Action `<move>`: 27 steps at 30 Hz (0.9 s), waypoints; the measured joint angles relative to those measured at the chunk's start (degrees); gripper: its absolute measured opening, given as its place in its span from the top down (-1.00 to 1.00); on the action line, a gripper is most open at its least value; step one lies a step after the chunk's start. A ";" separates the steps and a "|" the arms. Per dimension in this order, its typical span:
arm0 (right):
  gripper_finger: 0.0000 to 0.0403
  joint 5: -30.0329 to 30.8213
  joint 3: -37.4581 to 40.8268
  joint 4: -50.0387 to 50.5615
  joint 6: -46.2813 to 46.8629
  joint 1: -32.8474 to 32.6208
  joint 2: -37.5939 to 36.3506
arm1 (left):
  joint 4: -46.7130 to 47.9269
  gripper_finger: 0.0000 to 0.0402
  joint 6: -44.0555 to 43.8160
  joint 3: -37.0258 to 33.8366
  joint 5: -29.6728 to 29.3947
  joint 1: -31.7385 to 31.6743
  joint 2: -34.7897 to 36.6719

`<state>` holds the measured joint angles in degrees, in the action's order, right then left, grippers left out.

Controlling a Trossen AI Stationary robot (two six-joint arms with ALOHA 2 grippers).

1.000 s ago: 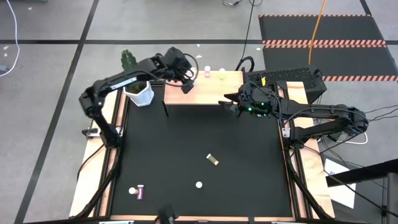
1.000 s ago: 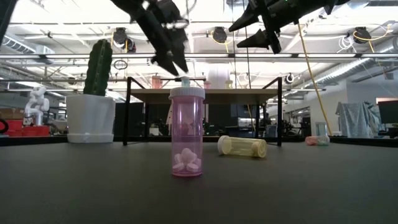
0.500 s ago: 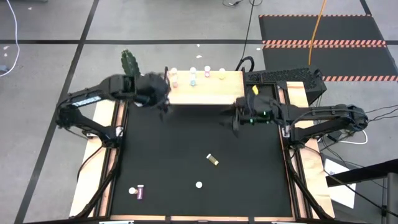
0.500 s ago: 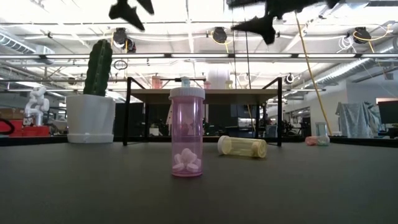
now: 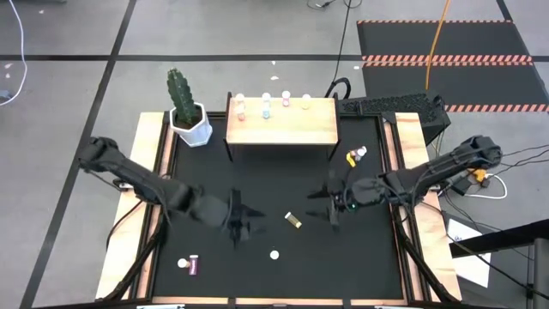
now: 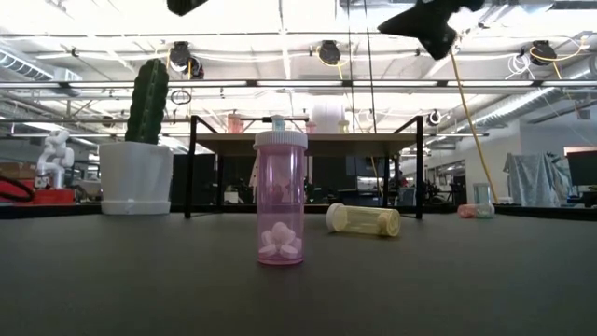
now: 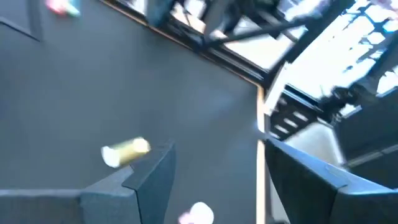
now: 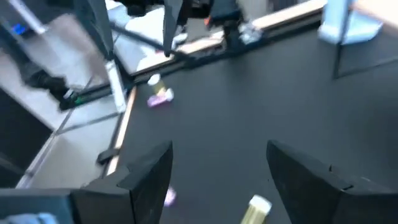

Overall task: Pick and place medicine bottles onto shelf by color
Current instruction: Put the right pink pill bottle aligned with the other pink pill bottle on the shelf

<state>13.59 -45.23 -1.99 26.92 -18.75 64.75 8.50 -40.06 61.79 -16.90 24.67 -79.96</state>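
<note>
High view: left gripper (image 5: 236,225) and right gripper (image 5: 333,206) hover on either side of the lying yellow bottle (image 5: 293,221), neither clearly nearer; its long axis runs diagonally across the mat (image 5: 257,172). Four bottles line the shelf (image 5: 283,126) along its far edge.
Low view: pink bottle (image 6: 280,198) stands upright nearest the camera; the yellow one lies on its side behind it.
Left wrist view: fingers (image 7: 149,180) parted, empty; the yellow bottle just ahead.
Right wrist view: fingers (image 8: 149,174) parted, empty; the yellow bottle between them, farther off.

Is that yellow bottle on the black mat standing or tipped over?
Tipped over: the yellow bottle lies on its side, cap end sideways, behind the upright pink bottle.
</note>
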 joint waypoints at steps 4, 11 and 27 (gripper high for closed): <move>-0.26 -0.24 2.52 0.04 2.80 -3.37 0.68 | -10.74 -0.22 -2.79 -5.09 -2.78 4.29 -4.31; -0.26 0.22 3.41 -0.78 7.58 -11.18 7.86 | -10.69 -0.22 -1.18 -4.46 -3.17 6.02 -7.98; -0.26 9.69 3.43 -38.27 -2.05 -17.09 36.39 | -4.48 -0.22 13.11 -4.27 2.05 5.12 -3.96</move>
<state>23.27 -41.80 -40.27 24.87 -35.83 101.14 4.02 -26.95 57.52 -14.85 29.79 -83.92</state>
